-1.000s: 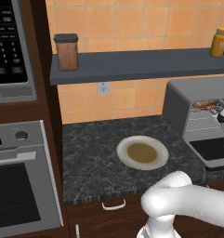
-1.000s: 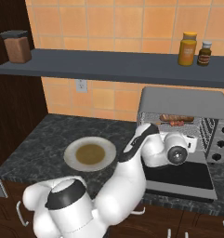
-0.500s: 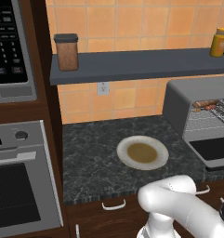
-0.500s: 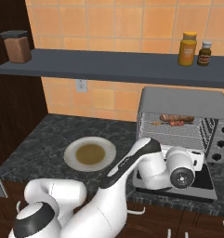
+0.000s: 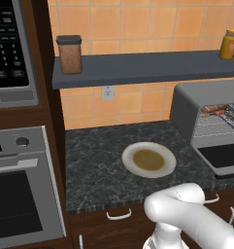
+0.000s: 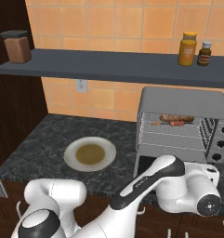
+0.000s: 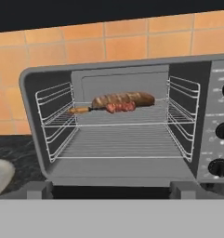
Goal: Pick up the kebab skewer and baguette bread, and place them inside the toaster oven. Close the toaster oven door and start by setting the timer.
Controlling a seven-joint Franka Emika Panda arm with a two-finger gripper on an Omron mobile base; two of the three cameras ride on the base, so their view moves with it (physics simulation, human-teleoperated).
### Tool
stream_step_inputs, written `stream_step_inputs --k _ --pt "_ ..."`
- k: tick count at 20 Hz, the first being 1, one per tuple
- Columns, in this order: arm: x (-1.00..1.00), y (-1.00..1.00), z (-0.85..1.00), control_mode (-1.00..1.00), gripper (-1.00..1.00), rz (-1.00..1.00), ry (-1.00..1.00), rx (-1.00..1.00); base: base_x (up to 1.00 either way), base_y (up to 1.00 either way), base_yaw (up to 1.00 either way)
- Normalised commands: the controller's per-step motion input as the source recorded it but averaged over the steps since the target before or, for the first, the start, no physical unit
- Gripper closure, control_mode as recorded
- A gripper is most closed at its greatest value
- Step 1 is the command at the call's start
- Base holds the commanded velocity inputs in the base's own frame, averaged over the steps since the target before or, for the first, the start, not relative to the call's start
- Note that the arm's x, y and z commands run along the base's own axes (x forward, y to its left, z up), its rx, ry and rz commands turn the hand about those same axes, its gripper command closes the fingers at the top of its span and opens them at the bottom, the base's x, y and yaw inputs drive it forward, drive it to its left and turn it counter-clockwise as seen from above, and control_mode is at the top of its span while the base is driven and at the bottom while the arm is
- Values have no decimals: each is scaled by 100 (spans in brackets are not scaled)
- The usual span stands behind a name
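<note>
Baguette bread point(image 7: 124, 99) and kebab skewer point(image 7: 108, 108) lie on my open toaster oven's point(image 7: 132, 74) rack; gripper jaws spread wide.

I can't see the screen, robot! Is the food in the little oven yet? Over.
Claw open, holding nothing. Baguette bread and kebab skewer on the rack in the toaster oven. Toaster oven door down. Nothing blocking it. Over.

The dark speckled counter point(image 5: 96, 163) holds a white plate point(image 5: 148, 159) with a brown middle, and the grey toaster oven point(image 6: 181, 124) sits at its right end. Above it, the grey shelf point(image 6: 104, 65) holds a brown jar point(image 5: 70, 54) on the left and two bottles point(image 6: 194, 49) on the right.
</note>
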Motion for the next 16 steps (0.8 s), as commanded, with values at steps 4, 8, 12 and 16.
stream_step_inputs --k 4,8,12,16 --pt "-11 -21 -59 -100 -100 6 -4 2 0 0 0" --pt "-7 -13 -53 -100 -100 1 -7 0 0 0 0" --pt "-17 -28 -55 -100 -100 0 -8 0 0 0 0" --pt "-12 -47 -46 -100 -100 4 -6 0 0 0 0"
